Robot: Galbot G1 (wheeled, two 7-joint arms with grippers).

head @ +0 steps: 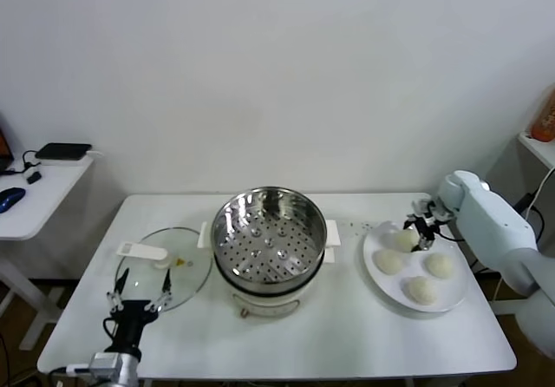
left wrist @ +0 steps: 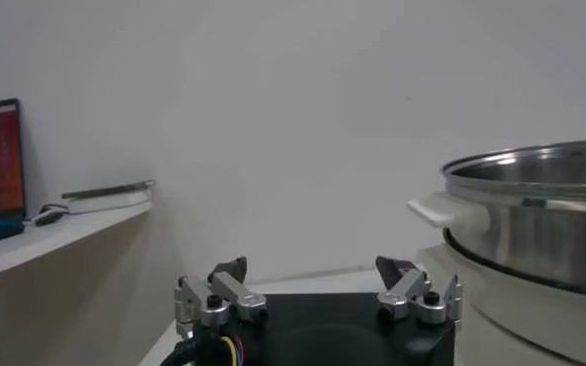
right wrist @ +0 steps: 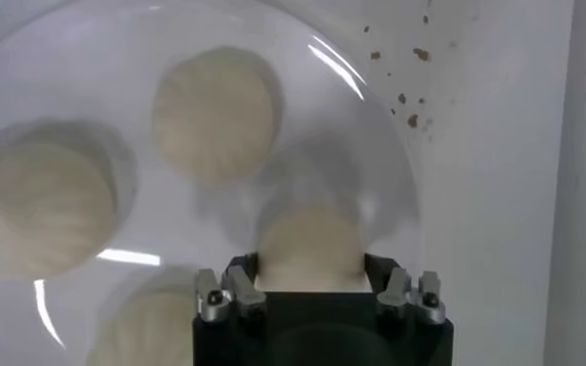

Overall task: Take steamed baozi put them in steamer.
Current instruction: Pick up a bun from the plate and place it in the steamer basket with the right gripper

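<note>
The steamer (head: 227,224), a shiny perforated steel basket on a white pot base, stands mid-table with nothing in it; its rim shows in the left wrist view (left wrist: 531,169). Four cream-white baozi lie on a white plate (head: 457,298) at the right. My right gripper (head: 422,229) is down at the plate's far edge, its fingers closed against both sides of the far baozi (head: 405,240), which fills the jaws in the right wrist view (right wrist: 310,239). The others (head: 388,262) (head: 439,265) (head: 422,291) lie beside it. My left gripper (head: 139,290) is open and empty at the front left.
A flat glass lid (head: 169,265) with a white handle lies left of the steamer, just beyond my left gripper (left wrist: 312,271). A side desk with a mouse and a black box (head: 62,151) stands at far left. Crumbs dot the table by the plate (right wrist: 412,60).
</note>
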